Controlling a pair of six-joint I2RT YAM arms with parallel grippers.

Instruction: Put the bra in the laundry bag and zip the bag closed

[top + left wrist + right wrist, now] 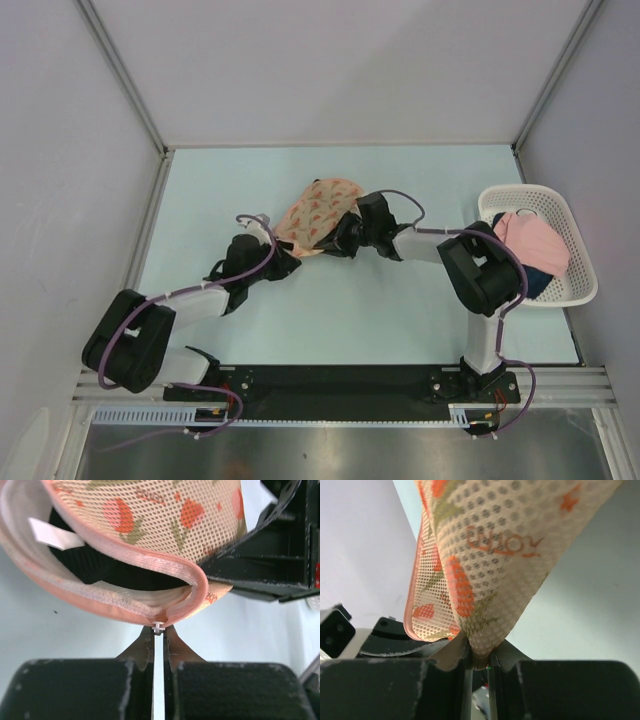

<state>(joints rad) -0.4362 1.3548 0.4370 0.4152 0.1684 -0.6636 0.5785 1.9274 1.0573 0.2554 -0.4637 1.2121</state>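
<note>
Your left end effector (158,633): clamped on white zip pull (158,627) at rim of laundry bag (318,212). Your right end effector (479,656): pinching bag's mesh edge. Bag at centre of top view, over table (400,320), between both end effectors. Rim partly open, bra (110,569) dark inside.

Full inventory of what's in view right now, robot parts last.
laundry bag: 1, peach with orange pattern, mid-table, held between both hands
bra: 1, black, inside the laundry bag, partly seen
zip pull: 1, white, at the bag's rim
label: 1, white, inside the bag
lattice basket: 1, white, table's right edge
pink cloth: 1, pink, in the basket
dark blue cloth: 1, dark blue, under the pink cloth
table: 1, pale blue-green
left hand: 1, black, shut on zip pull
right hand: 1, black, shut on laundry bag fabric
</note>
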